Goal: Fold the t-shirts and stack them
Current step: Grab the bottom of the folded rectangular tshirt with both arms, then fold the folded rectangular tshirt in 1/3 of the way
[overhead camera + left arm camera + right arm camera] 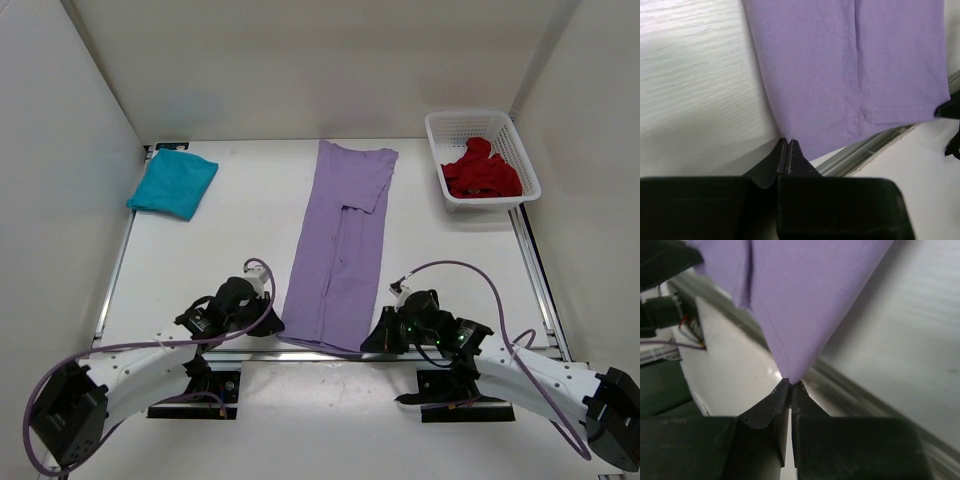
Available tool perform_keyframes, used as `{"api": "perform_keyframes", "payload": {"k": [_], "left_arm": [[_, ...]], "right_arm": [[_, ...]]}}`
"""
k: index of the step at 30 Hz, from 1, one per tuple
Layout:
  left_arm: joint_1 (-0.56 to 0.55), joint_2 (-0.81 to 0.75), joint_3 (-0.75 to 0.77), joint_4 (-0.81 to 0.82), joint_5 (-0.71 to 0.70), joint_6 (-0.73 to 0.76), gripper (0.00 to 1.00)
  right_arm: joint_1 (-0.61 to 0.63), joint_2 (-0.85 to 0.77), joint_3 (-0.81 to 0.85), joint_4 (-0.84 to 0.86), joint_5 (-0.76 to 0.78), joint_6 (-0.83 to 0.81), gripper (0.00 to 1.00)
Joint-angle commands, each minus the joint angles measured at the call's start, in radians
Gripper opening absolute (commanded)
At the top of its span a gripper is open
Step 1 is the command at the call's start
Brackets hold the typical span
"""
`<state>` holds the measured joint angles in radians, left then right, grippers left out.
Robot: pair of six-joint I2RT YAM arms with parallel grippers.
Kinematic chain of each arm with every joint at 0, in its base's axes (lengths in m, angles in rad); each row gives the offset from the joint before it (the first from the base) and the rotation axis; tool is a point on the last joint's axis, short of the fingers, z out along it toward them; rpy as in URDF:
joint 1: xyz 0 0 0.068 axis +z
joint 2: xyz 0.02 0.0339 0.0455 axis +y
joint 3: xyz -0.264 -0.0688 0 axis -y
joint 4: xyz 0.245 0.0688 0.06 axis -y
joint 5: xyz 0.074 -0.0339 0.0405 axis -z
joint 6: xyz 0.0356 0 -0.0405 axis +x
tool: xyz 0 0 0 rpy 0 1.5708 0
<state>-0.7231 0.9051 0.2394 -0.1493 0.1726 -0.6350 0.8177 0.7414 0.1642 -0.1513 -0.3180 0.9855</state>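
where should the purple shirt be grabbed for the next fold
Probably at its two near hem corners, coming in low from the near side, one gripper per corner. The purple shirt lies flat as a long narrow strip running away from the robot, so the near hem is the easiest end to reach and carry over. The left gripper and right gripper are shut on those corners.

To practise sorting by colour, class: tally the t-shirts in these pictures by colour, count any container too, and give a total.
teal t-shirt: 1
purple t-shirt: 1
dark red t-shirt: 1
white basket: 1
Total: 4
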Motion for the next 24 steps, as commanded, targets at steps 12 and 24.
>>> {"api": "perform_keyframes", "payload": {"k": [12,24], "left_arm": [[0.125,-0.031,0.178,-0.122,0.131,0.012,0.00],[0.247,0.542,0.645,0.050,0.122,-0.008,0.00]], "right_arm": [[-0.227,-0.025,0.127,-0.083,-0.114,-0.158,0.00],[-0.614,0.501,0.498,0.053,-0.179,-0.415,0.00]]}}
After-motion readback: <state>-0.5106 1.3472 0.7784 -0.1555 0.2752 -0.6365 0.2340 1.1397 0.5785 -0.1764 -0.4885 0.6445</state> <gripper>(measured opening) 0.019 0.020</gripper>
